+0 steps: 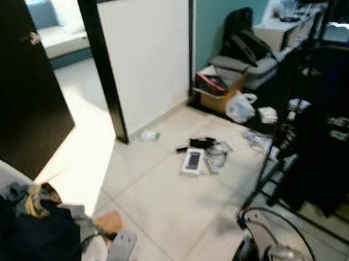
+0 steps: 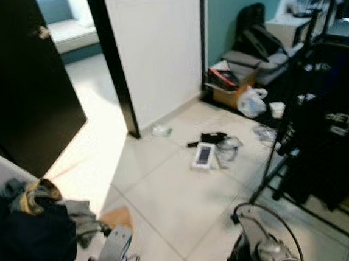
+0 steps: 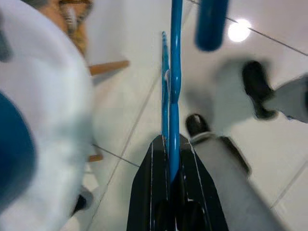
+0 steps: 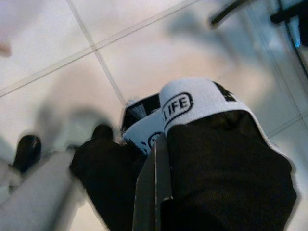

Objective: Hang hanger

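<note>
Left tool (image 3: 172, 180) clamped on blue hanger (image 3: 174, 72); right tool (image 4: 155, 192) clamped on black garment (image 4: 226, 168).

Hanger runs from lower centre to top of the left wrist frame, above the tiled floor (image 1: 169, 204). Clothes rack (image 1: 320, 124) stands at right.

Ahead on the left, a door (image 1: 18, 89) standing open, with the doorway just to its right and a wall panel (image 1: 149, 53) further right. At the foot of that panel, a small crumpled wrapper (image 1: 148, 134) on the floor tiles (image 1: 168, 198). Right of it, mid-floor, a flat box (image 1: 193, 161) lying beside a tangle of cables (image 1: 216, 154). Behind these, against the far wall, a cardboard box (image 1: 217, 96), a plastic bag (image 1: 241, 107) before it, a backpack (image 1: 243, 39) above. Along the right side, a clothes rack (image 1: 320, 124) with garments hanging. Near left, a heap of clothes (image 1: 31, 241).
</note>
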`<state>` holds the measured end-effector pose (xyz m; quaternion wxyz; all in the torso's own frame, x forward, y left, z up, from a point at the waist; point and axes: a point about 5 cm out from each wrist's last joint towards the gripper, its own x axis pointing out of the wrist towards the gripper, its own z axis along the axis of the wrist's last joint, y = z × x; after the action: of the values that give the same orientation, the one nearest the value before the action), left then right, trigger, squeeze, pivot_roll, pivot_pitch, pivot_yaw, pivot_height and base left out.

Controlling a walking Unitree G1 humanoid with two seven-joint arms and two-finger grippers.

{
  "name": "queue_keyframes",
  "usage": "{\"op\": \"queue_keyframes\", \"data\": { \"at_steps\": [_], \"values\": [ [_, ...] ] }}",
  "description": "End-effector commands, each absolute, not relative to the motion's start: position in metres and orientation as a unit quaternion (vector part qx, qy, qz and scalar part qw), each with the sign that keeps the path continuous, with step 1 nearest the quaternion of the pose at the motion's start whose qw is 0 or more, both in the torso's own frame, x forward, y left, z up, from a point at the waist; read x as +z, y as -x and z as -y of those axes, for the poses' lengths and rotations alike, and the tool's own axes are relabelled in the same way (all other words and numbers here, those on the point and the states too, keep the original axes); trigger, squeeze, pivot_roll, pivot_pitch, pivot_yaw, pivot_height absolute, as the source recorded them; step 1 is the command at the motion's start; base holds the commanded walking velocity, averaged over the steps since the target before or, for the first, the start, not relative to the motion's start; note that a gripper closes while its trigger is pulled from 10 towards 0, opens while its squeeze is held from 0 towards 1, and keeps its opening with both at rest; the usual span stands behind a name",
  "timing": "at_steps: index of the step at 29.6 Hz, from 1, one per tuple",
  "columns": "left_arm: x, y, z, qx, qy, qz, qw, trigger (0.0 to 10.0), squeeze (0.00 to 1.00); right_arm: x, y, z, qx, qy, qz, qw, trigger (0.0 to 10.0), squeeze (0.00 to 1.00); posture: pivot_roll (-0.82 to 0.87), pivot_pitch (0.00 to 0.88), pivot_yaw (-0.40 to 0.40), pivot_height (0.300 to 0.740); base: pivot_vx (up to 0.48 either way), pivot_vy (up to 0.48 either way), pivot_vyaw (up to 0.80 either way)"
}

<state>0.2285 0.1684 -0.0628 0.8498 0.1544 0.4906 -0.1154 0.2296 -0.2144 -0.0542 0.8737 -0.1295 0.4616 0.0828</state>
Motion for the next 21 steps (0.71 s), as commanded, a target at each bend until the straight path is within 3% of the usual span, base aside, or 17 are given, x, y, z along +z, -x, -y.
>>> {"op": "queue_keyframes", "data": {
  "at_steps": [1,3,21],
  "values": [
    [-0.0620,-0.2295,-0.1704,-0.116,-0.159,-0.490,0.850,10.0,0.00,-0.0525,-0.2339,0.2084,0.090,0.125,-0.453,0.878,10.0,0.00,0.03,0.000,-0.021,0.740,-0.360,0.000,0.00],
    [-0.0625,-0.2286,-0.1709,-0.116,-0.159,-0.490,0.849,10.0,0.00,-0.0533,-0.2329,0.2069,0.097,0.122,-0.455,0.877,10.0,0.00,0.03,0.000,-0.015,0.740,-0.362,0.000,0.00],
    [-0.0651,-0.2246,-0.1688,-0.123,-0.149,-0.494,0.848,10.0,0.00,-0.0578,-0.2251,0.2075,0.118,0.125,-0.471,0.865,10.0,0.00,0.03,0.000,-0.024,0.740,-0.334,0.000,0.78]
  ]
}}
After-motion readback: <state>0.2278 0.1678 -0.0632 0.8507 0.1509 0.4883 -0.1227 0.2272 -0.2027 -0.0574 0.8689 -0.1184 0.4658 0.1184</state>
